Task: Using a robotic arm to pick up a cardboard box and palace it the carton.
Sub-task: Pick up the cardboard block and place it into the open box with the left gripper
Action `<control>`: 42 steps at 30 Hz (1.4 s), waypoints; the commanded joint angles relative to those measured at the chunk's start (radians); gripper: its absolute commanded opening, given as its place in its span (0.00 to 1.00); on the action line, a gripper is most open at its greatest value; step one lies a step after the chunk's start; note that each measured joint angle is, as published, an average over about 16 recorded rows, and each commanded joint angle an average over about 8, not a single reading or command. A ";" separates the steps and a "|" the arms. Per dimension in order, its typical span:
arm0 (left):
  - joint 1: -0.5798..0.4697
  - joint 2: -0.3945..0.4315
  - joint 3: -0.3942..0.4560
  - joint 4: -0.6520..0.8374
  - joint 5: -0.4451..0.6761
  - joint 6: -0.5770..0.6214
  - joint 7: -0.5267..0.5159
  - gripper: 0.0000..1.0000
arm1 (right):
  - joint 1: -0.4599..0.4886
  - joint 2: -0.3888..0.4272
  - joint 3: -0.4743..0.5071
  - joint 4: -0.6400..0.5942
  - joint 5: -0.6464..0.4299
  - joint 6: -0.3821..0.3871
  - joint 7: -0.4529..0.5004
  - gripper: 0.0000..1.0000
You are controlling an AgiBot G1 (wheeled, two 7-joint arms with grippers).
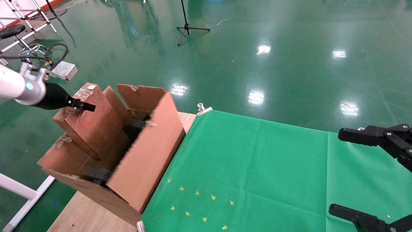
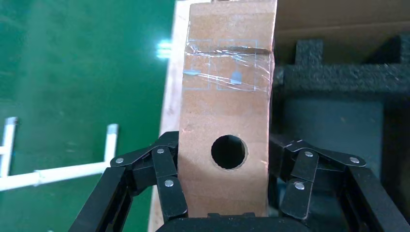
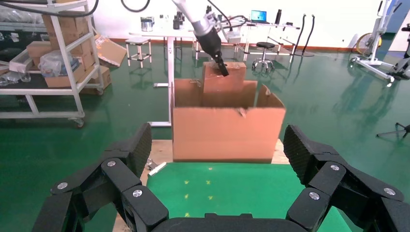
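The left pincer [image 2: 222, 193] is clamped on the cardboard box [image 1: 88, 120], tilted halfway into the carton [image 1: 145, 161]. Released now, it could jam against the foam blocks [image 2: 333, 77]. The right pincer [image 3: 217, 159] idles, spread apart.

Left hand [image 1: 84, 106] grips the cardboard box [image 1: 88, 120], tilted inside the carton [image 1: 146, 154].

The cardboard box [image 1: 90, 120] (lower end) is hidden inside the carton [image 1: 141, 161].

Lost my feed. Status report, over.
Left gripper shut on cardboard box, box partly down inside carton. Right gripper open, idle over green cloth. Nothing blocking.
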State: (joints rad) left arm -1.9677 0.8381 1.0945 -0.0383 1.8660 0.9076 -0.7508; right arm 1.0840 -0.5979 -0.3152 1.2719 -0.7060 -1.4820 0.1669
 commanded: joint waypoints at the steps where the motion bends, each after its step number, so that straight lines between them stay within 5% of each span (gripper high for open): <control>1: 0.032 0.008 -0.005 0.011 -0.007 -0.058 -0.005 0.00 | 0.000 0.000 0.000 0.000 0.000 0.000 0.000 1.00; 28: 0.322 0.069 -0.056 0.051 -0.080 -0.175 -0.022 0.01 | 0.000 0.000 -0.001 0.000 0.001 0.000 0.000 1.00; 36: 0.361 0.082 -0.059 0.042 -0.087 -0.205 -0.017 0.97 | 0.000 0.000 -0.001 0.000 0.001 0.001 -0.001 1.00; 42: 0.362 0.082 -0.058 0.040 -0.085 -0.204 -0.017 1.00 | 0.000 0.001 -0.001 0.000 0.001 0.001 -0.001 1.00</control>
State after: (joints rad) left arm -1.6064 0.9197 1.0364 0.0027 1.7808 0.7036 -0.7674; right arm 1.0840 -0.5974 -0.3161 1.2716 -0.7052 -1.4814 0.1664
